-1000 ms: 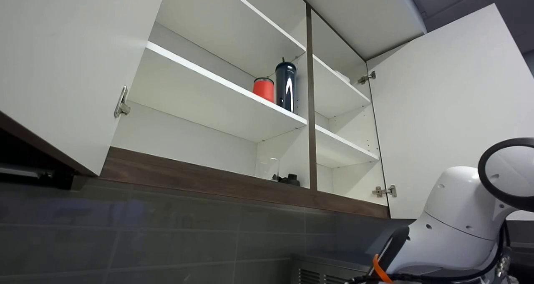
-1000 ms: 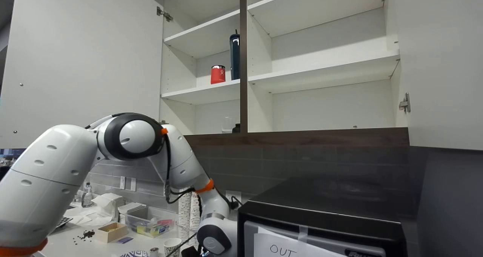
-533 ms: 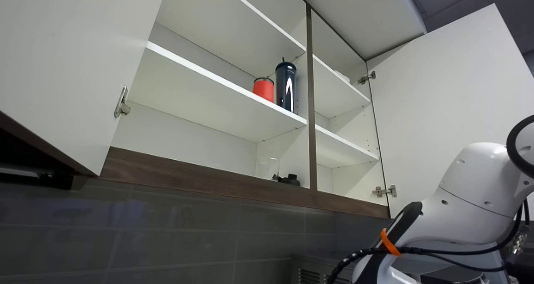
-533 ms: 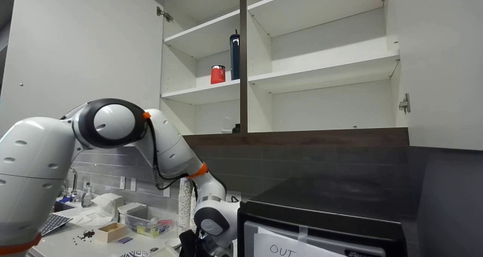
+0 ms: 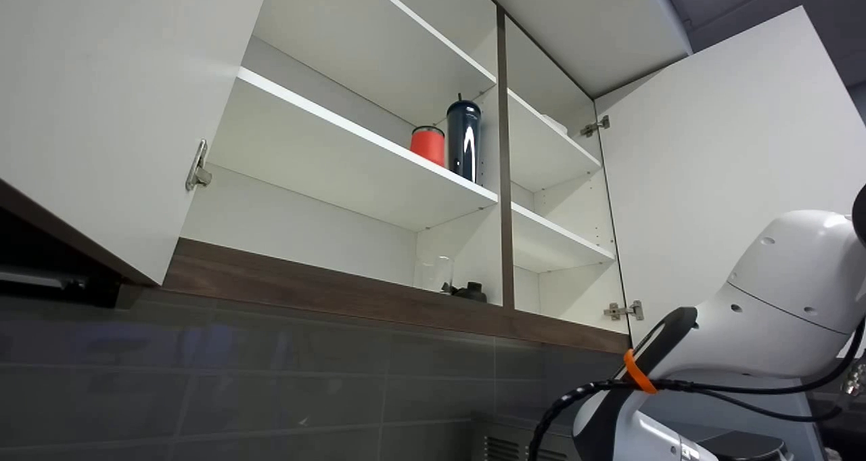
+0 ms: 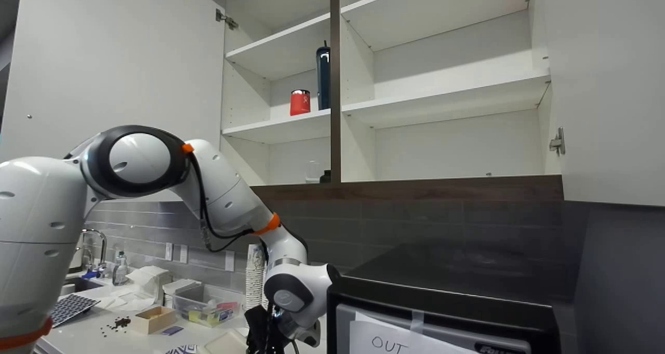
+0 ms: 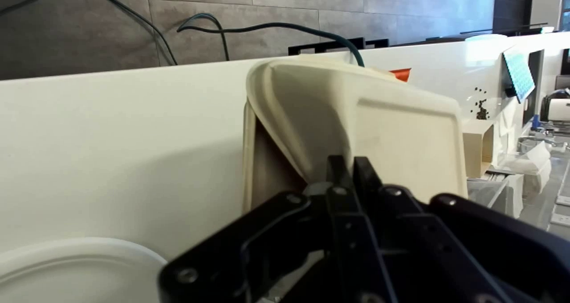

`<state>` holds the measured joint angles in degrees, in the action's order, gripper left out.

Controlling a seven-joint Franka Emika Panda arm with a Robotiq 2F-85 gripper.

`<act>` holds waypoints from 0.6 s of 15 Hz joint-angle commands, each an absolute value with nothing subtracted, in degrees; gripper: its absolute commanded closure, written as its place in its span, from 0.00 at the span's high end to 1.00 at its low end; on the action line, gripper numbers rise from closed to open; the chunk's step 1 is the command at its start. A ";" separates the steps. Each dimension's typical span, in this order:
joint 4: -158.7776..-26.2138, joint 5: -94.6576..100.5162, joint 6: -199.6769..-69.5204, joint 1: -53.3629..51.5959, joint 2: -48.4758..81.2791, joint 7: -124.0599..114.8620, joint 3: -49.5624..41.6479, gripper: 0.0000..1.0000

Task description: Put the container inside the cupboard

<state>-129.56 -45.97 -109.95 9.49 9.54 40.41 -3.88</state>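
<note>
White, black-jointed robot arm (image 6: 221, 195): shifted since earlier frames, elbow (image 6: 139, 157) higher and farther left in an exterior view.
Shallow, off-white rectangular container (image 7: 409, 147): buckled, over the white table (image 7: 111, 129) near its long floor-side edge.
Black two-fingered gripper (image 7: 350, 163): nearly closed, pinching the container.
White, wood-edged cupboard (image 5: 352, 177): doors (image 5: 717, 177) swung wide.

In both exterior views the cup (image 5: 427, 147) stands left of the bottle (image 5: 463, 139) on a shelf (image 5: 352, 170) of the cupboard (image 5: 338, 290); the glass (image 5: 434, 273) stands one level below; in an exterior view the box (image 6: 162, 323) lies left of the bin (image 6: 205, 295) on the counter (image 6: 135, 344); in the wrist view the container (image 7: 383, 134) shows left of that box.
</note>
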 commanded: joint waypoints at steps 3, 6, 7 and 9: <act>-129.31 -45.95 -109.79 9.11 9.82 40.39 -4.31 0.02; -130.57 -45.64 -108.72 8.87 1.93 43.46 -4.02 0.02; -131.33 -44.90 -109.64 8.47 -1.13 44.08 -4.04 0.02; -132.06 -46.20 -109.89 8.00 -6.51 46.42 -4.29 0.02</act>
<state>-128.93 -45.97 -109.92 8.96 3.19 44.14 -3.74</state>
